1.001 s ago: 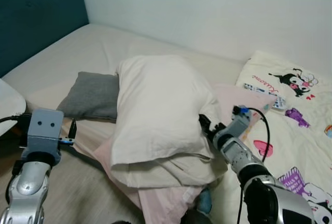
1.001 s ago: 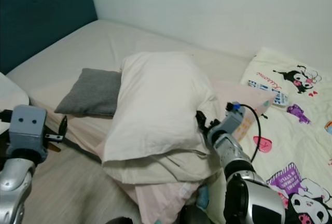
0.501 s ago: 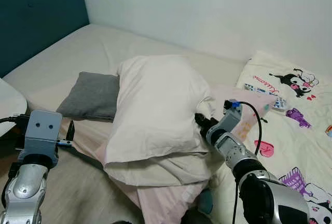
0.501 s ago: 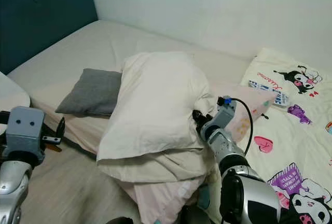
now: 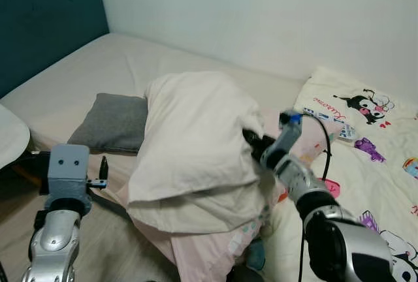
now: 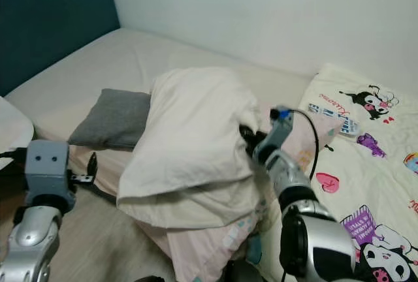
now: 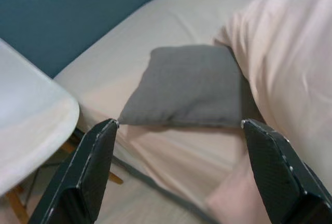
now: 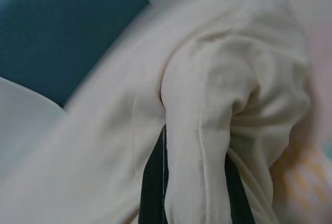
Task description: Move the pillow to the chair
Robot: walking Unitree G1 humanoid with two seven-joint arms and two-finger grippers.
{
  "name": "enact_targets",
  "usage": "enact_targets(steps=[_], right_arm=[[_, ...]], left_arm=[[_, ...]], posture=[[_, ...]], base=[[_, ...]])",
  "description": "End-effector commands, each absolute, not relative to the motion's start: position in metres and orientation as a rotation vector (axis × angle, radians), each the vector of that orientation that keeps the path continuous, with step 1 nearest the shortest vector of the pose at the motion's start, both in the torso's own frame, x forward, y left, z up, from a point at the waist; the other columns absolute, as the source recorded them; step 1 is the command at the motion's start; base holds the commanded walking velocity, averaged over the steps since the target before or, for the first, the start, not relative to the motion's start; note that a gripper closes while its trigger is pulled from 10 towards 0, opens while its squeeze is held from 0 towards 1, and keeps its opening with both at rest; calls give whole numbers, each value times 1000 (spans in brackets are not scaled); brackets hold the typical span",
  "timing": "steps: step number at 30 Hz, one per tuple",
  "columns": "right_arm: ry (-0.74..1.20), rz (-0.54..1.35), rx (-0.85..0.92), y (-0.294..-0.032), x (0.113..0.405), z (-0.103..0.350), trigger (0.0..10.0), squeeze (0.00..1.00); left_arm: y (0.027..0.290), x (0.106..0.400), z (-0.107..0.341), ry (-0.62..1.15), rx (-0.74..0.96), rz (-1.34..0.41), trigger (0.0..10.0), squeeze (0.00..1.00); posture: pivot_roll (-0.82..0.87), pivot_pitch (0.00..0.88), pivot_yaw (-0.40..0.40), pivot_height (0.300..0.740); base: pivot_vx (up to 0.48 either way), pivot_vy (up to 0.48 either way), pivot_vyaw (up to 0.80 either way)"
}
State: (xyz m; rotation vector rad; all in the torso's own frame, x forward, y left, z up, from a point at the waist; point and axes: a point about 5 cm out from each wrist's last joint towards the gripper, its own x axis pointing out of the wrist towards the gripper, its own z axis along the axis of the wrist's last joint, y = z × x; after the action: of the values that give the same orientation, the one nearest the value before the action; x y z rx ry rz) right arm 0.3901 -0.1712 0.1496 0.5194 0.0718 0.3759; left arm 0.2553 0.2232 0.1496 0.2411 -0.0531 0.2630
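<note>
right gripper (image 5: 251, 140) clamped on pillow (image 5: 192, 135) corner | left gripper (image 7: 176, 146) spread, idle | risk: thin fold (single-point hold) slips, pillow drops short of chair (image 7: 31, 130)

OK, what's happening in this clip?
The robot stands at the bed. Its right tool is pinched on a fold of the cream pillow, which lies on a pink pillow beside a grey cushion. The left tool is open and hovers low near the bed's edge, holding nothing. The white chair is at the robot's left; the pillow is not there yet.
</note>
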Motion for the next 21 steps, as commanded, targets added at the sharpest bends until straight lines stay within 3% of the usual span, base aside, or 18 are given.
enact_targets(steps=[1, 11, 21], right_arm=[[-124, 426, 526, -176, 402, 200, 0, 0], [-433, 525, 535, -183, 406, 287, 0, 0], [-623, 673, 528, -174, 396, 340, 0, 0]], left_arm=[[217, 263, 148, -49, 204, 257, 10000, 0], [215, 285, 154, -76, 163, 283, 10000, 0], [211, 293, 158, -104, 151, 281, 10000, 0]], posture=[[20, 0, -100, 658], [-2, 0, -107, 691], [-5, 0, -105, 733]], base=[[0, 0, 0], [-285, 0, 0], [0, 0, 0]])
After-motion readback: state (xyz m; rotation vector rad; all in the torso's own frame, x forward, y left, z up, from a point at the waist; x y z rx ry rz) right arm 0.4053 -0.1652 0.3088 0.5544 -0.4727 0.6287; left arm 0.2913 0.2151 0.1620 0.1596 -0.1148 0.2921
